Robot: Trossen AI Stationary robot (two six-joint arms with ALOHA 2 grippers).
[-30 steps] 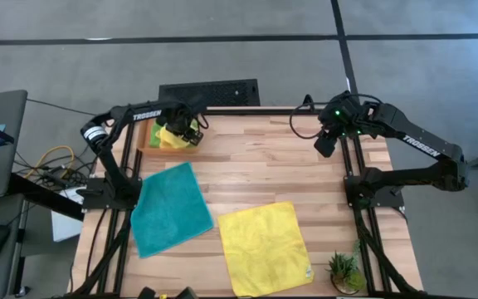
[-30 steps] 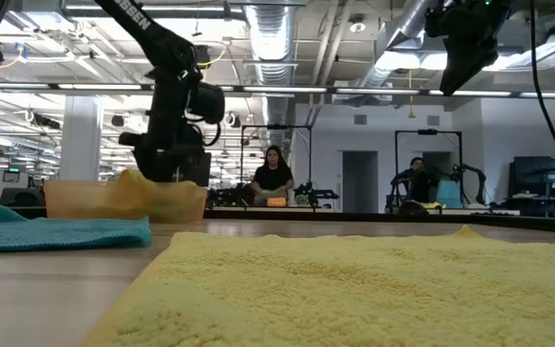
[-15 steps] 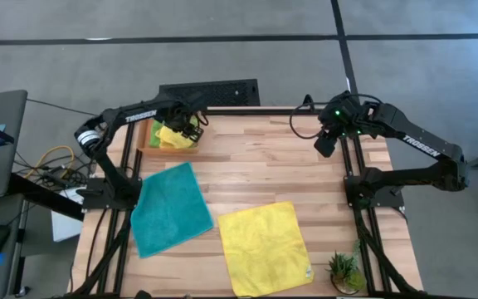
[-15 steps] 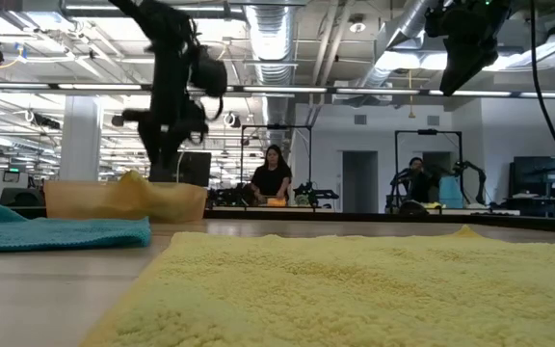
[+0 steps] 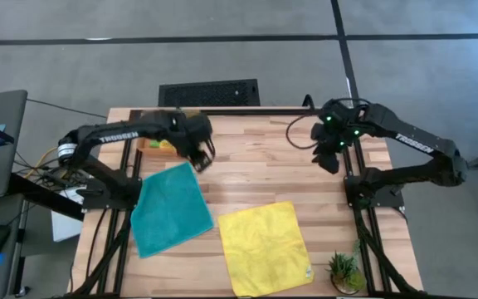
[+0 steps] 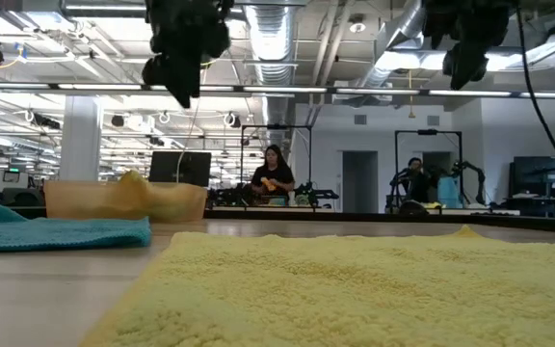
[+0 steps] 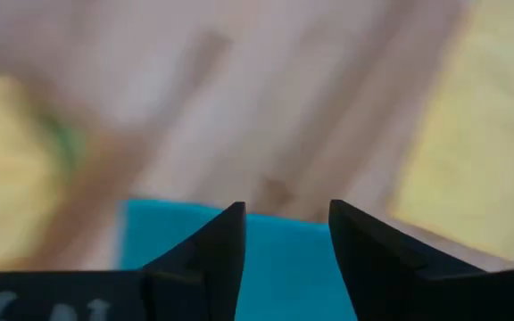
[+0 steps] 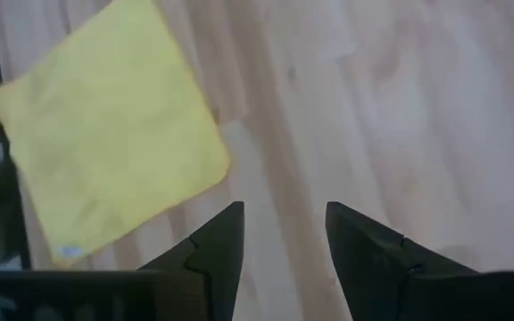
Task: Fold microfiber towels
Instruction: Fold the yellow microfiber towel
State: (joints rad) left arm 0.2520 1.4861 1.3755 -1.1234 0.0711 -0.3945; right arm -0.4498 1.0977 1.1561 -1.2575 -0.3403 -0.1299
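Now the left gripper (image 5: 202, 156) hangs in the air above the far corner of the teal towel (image 5: 169, 208), its fingers (image 7: 224, 245) apart and empty. One second ago it was over the orange tray (image 5: 149, 144) at the far left of the table (image 5: 264, 166), low by the folded yellow towel (image 5: 166, 145); it has since lifted and swung toward the table's middle. The right gripper (image 5: 329, 158) is high over the far right side of the table, also parted with nothing between its fingers (image 8: 221, 241); it has moved only a little.

The teal towel lies flat at the left, turned so that one corner points to the far side and its longer line runs from near left to far right. The open yellow towel (image 5: 264, 247) lies flat just beside it, near the front edge, turned slightly the same way. In the tray the folded yellow towel sits on a lime green towel (image 5: 153, 134). A small potted plant (image 5: 343, 270) stands at the near right corner.
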